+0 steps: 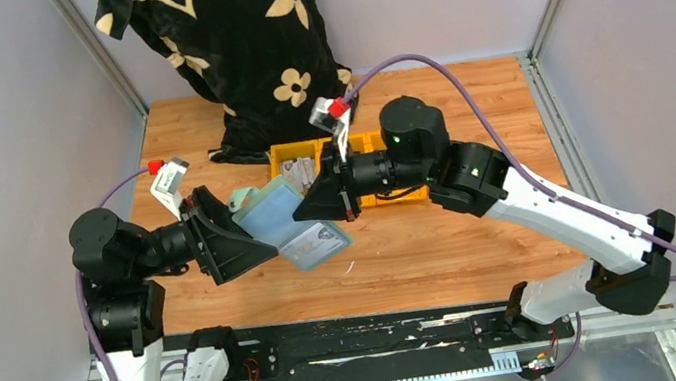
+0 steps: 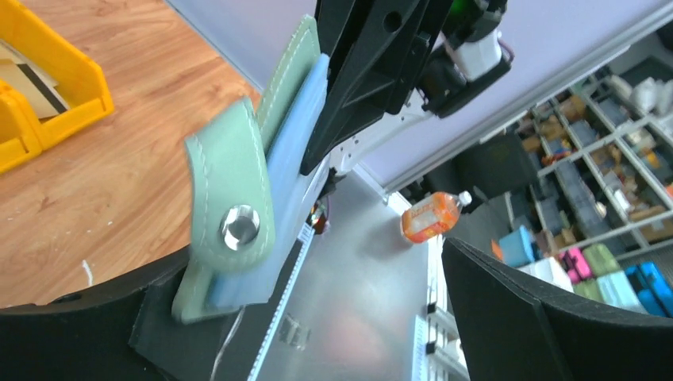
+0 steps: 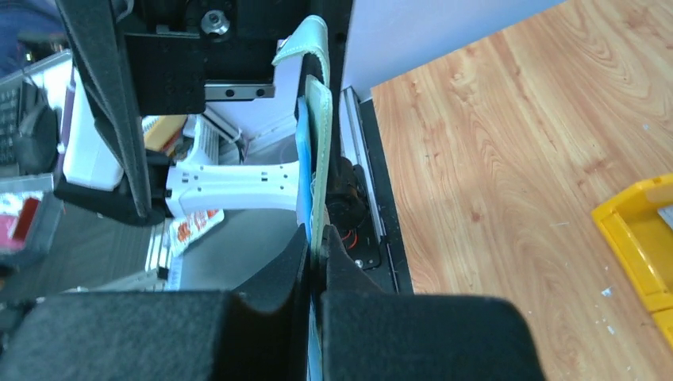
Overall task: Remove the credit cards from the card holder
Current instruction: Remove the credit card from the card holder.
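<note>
- Pinching one edge of the card holder [image 3: 316, 159], the right gripper [image 3: 317, 258] is clenched, bottom centre of its wrist view.
- Left gripper [image 1: 250, 236] is spread wide; the holder rests against its lower-left finger.
- Holder hangs unfolded between both grippers, mid-frame from above, over the table [image 1: 481, 230].
- Tan striped card [image 2: 20, 71] lies in the yellow bin [image 2: 79, 87], upper left.

Your right gripper [image 3: 316, 252] is pinched closed on the card holder [image 3: 317, 151], seen edge-on and upright. Yellow bin [image 3: 641, 238] sits on the wooden table [image 3: 492, 182].
</note>
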Controlling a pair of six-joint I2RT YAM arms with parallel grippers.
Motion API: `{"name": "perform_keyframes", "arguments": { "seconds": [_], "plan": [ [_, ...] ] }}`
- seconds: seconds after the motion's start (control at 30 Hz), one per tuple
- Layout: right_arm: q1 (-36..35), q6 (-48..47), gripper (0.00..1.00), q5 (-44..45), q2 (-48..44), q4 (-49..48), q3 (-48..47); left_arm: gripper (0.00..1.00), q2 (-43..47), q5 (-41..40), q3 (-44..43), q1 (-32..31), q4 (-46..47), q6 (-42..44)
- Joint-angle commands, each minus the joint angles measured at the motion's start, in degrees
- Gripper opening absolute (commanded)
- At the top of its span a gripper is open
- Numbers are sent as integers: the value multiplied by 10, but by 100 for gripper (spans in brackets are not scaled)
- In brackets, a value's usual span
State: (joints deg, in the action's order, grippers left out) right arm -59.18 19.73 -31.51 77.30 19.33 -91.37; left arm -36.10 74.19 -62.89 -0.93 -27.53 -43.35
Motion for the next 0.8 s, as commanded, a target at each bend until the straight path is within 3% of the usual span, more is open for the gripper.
{"name": "perform_keyframes", "arguments": {
  "seconds": [0.0,0.1,0.23,0.4,0.53,0.63,0.67,0.73,0.77],
  "plan": [
    [6,132,0,84,-68,-203,98,99,38,-36,26,0,68,-71],
    [6,193,0,118,-104,-289,166,95,60,-50,49,0,144,-138],
    [2,261,0,130,-129,-404,244,88,64,-65,46,0,144,-146],
    [-15,298,0,135,-124,-465,284,72,57,-68,62,0,161,-148],
    [-24,306,0,133,-120,-478,299,49,33,-68,69,0,159,-146],
    [-28,301,0,111,-118,-474,299,10,15,-78,60,0,126,-109],
    [-28,296,0,104,-118,-471,295,1,13,-87,54,0,103,-89],
    [-28,270,13,78,-111,-436,272,0,10,-93,48,0,72,-65],
    [-28,247,25,61,-103,-404,250,0,8,-87,49,0,74,-66]
  ]
}}
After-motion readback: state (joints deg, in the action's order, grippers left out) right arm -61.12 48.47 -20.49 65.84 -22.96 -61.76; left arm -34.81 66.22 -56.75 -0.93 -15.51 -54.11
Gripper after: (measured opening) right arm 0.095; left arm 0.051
